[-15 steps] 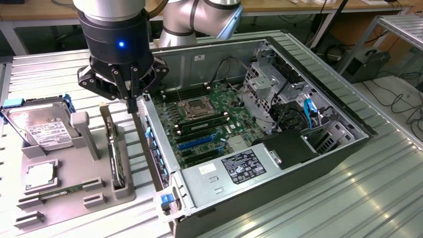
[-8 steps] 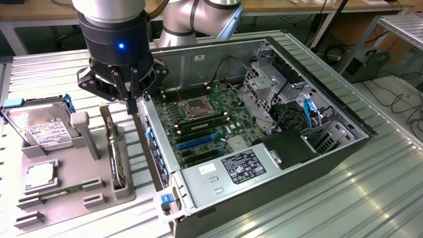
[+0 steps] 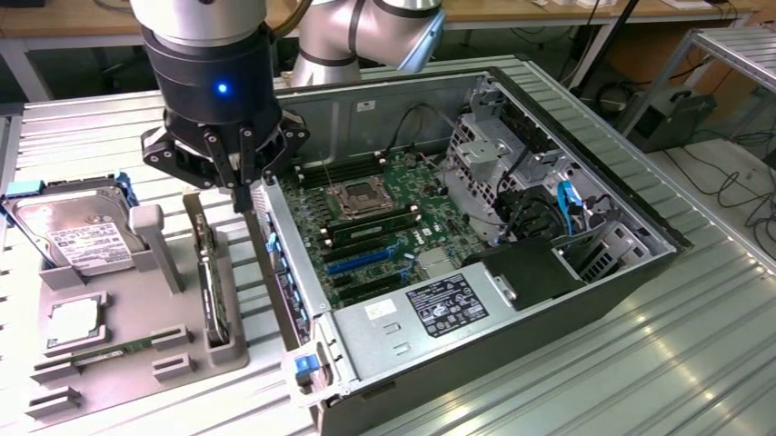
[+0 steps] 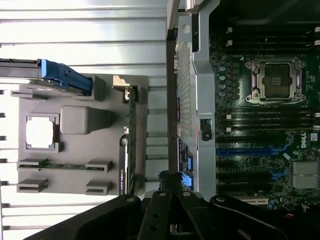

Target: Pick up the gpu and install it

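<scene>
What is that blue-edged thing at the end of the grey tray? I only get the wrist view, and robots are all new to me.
Observer: A hard drive. The exterior view shows its silver face with a white label, leaning in a slot of the tray.
Operator: Is the gripper touching the gpu?
Observer: No. It hangs in the air, shut and empty, about where the tray meets the computer case.
Operator: What lies past the green board?
Observer: A silver power supply with a black sticker, at the case's end nearest the exterior camera.
</scene>
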You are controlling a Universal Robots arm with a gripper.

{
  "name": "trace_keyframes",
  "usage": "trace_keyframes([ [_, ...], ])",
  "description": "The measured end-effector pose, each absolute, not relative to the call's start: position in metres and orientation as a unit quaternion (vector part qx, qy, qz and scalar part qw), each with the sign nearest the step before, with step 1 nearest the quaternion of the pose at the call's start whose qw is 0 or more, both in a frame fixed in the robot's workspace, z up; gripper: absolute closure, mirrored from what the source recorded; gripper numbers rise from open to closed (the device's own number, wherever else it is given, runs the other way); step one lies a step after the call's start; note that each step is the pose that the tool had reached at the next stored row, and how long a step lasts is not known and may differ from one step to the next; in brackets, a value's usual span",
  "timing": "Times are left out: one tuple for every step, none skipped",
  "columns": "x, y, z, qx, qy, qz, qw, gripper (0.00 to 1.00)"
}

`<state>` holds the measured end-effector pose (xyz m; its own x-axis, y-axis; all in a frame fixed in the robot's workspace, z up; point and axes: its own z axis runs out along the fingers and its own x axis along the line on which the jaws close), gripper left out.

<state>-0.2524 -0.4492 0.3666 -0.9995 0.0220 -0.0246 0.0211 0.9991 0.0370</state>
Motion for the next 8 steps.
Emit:
trace_keyframes([
  [-0.2525,-0.4494,0.3664,0.011,1.000,0.018,0.013,0.89],
  [-0.2525,-0.4496,0.3663,0.011,1.000,0.018,0.013,0.89],
  [-0.2525,-0.4497,0.3661,0.011,1.000,0.018,0.013,0.89],
  [-0.2526,-0.4499,0.3660,0.011,1.000,0.018,0.013,0.89],
  [-0.2526,-0.4500,0.3659,0.011,1.000,0.018,0.013,0.89],
  [-0.2527,-0.4502,0.3658,0.011,1.000,0.018,0.013,0.89],
  [-0.2527,-0.4504,0.3657,0.011,1.000,0.018,0.013,0.89],
  [-0.2528,-0.4506,0.3656,0.011,1.000,0.018,0.013,0.89],
])
